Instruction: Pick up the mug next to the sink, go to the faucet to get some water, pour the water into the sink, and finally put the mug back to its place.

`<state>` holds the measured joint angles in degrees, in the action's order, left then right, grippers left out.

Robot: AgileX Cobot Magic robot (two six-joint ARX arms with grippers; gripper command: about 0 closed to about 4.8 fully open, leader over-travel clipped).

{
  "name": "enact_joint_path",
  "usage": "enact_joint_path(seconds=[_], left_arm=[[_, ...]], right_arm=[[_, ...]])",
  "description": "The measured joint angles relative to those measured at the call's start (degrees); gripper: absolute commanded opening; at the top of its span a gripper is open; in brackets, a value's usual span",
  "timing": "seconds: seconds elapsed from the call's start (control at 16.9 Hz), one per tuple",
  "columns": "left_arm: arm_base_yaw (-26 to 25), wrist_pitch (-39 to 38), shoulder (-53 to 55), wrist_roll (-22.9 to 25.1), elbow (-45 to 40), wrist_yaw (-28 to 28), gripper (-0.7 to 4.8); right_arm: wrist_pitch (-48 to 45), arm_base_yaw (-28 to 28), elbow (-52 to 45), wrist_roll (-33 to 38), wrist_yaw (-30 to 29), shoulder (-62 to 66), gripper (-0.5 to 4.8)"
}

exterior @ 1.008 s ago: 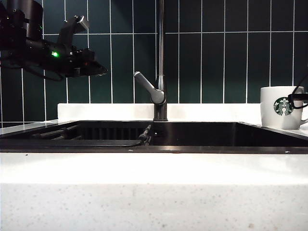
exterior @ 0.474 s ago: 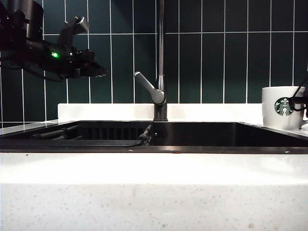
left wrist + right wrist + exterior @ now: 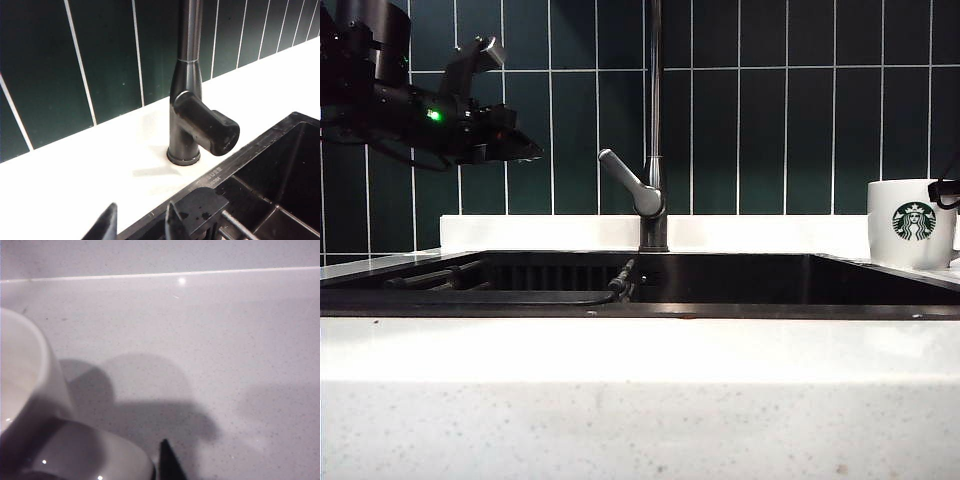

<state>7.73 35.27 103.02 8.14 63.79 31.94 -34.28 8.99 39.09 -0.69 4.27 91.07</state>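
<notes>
The white mug [image 3: 910, 225] with its green logo stands upright on the counter to the right of the black sink [image 3: 720, 272]. Only a dark bit of my right gripper [image 3: 950, 190] shows, at the mug's upper right edge. In the right wrist view the mug [image 3: 25, 380] is close, and one dark fingertip [image 3: 167, 462] lies right beside its handle [image 3: 90, 450]; the other finger is hidden. My left gripper [image 3: 525, 148] hovers high to the left of the faucet [image 3: 654, 120]. Its wrist view shows the fingers [image 3: 107, 222] apart and empty, facing the faucet [image 3: 187, 100] and the sink rim [image 3: 280, 170].
The faucet's lever [image 3: 628, 180] sticks out to the left above the basin. A dark rack and hose [image 3: 550, 285] lie in the left part of the sink. Dark green tiles [image 3: 790, 120] form the back wall behind a white ledge [image 3: 540, 232]. White speckled counter [image 3: 640, 400] fills the front.
The mug has shifted slightly to the right on the counter. The right gripper's dark part has risen off the mug's front toward the edge of view. The left arm has stayed still.
</notes>
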Motion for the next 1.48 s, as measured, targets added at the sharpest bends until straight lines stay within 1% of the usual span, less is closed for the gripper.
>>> enact_joint_path(seconds=[0.06, 0.18, 0.24, 0.41, 0.65, 0.83, 1.01, 1.13, 1.19, 1.3, 1.42, 1.48], left_arm=[[0.0, 0.0, 0.0, 0.0, 0.0, 0.0, 1.21], [0.0, 0.0, 0.0, 0.0, 0.0, 0.0, 1.21], [0.0, 0.0, 0.0, 0.0, -0.02, 0.0, 1.21], [0.0, 0.0, 0.0, 0.0, 0.0, 0.5, 1.21], [0.02, 0.0, 0.0, 0.0, 0.0, 4.46, 1.21], [0.04, 0.0, 0.0, 0.0, 0.13, 5.07, 1.21], [0.0, -0.94, 1.36, -0.02, 3.74, 6.1, 1.21], [0.02, -5.31, 3.69, -0.02, 9.01, 7.3, 1.21], [0.02, -7.06, 5.9, -0.02, 12.66, 8.83, 1.21], [0.04, -8.02, 8.26, 0.0, 16.06, 9.27, 1.21], [0.02, -8.22, 11.19, -0.02, 20.02, 11.98, 1.22], [0.02, -9.86, 13.77, -0.02, 23.19, 14.67, 1.22]], right_arm=[[0.0, 0.0, 0.0, -0.02, 0.02, 0.0, 1.02], [0.0, 0.02, 0.02, 0.0, 0.02, 0.0, 0.57], [0.11, 0.04, 0.02, -0.26, 0.22, 0.0, 0.51], [0.24, -0.04, 0.02, -0.33, 0.22, 0.02, 0.49], [-1.09, -0.22, -0.04, -0.35, -1.29, -0.37, 0.49], [-1.95, -0.66, -0.11, -0.76, -1.88, -3.61, 0.49], [-4.83, -1.46, 0.0, -0.72, -3.45, -6.82, 0.49], [-5.14, -2.99, 0.48, -0.63, -5.97, -7.43, 0.49], [-2.95, -4.57, 1.92, -0.39, -8.28, -7.1, 0.49], [-0.04, -6.86, 4.81, -0.39, -10.25, -6.95, 0.49], [2.82, -9.75, 9.09, -0.35, -11.47, -6.84, 0.49], [4.35, -12.22, 12.22, -0.26, -11.74, -6.84, 0.49]])
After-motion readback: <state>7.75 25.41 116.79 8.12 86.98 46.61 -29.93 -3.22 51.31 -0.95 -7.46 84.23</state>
